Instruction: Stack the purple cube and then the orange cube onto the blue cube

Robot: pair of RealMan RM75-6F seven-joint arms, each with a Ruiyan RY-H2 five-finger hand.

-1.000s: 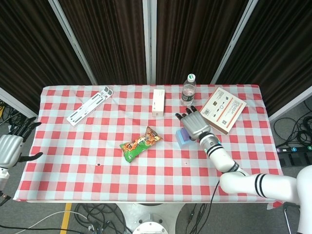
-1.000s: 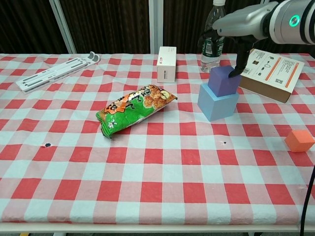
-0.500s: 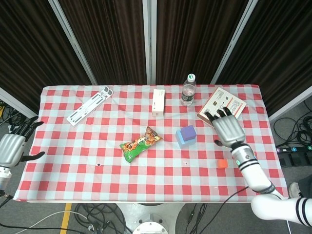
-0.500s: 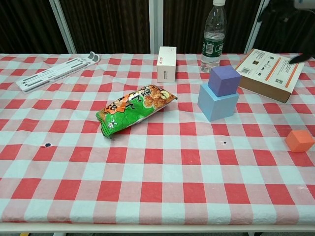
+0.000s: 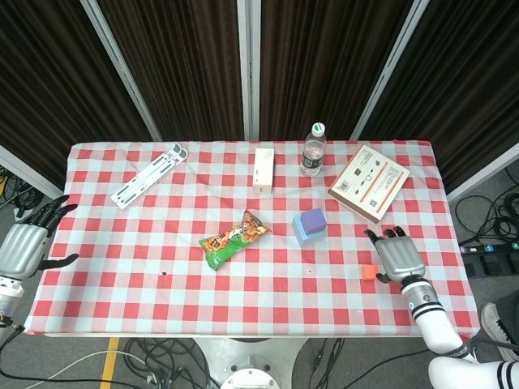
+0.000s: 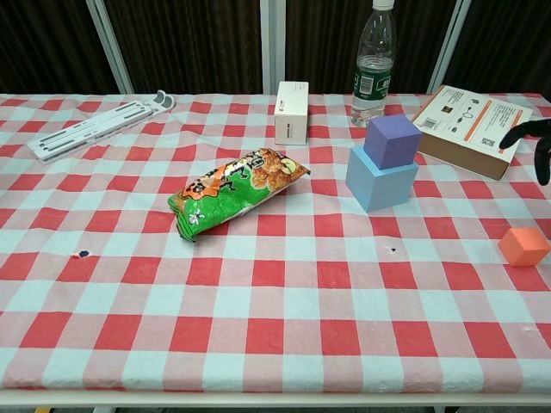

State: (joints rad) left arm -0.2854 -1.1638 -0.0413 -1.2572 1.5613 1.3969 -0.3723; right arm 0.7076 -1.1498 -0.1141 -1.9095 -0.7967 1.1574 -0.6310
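Observation:
The purple cube [image 5: 313, 220] [image 6: 393, 139] sits on top of the blue cube [image 5: 300, 232] [image 6: 380, 181] right of the table's middle. The orange cube [image 5: 369, 272] [image 6: 524, 246] lies alone on the cloth near the front right. My right hand [image 5: 398, 259] hovers just right of the orange cube with its fingers spread and nothing in it; the chest view shows only its dark fingertips [image 6: 537, 142] at the right edge. My left hand [image 5: 23, 245] hangs off the table's left side, fingers apart and empty.
A green snack bag [image 5: 233, 239] lies mid-table. At the back stand a water bottle [image 5: 313, 150], a small white box [image 5: 263, 170] and a white folding stand [image 5: 149, 174]. A flat cardboard box [image 5: 369, 182] lies at the back right, behind my right hand.
My right hand let go of the purple cube, leaving it on the blue cube, then swung right and toward the front edge to beside the orange cube. The left hand barely moved.

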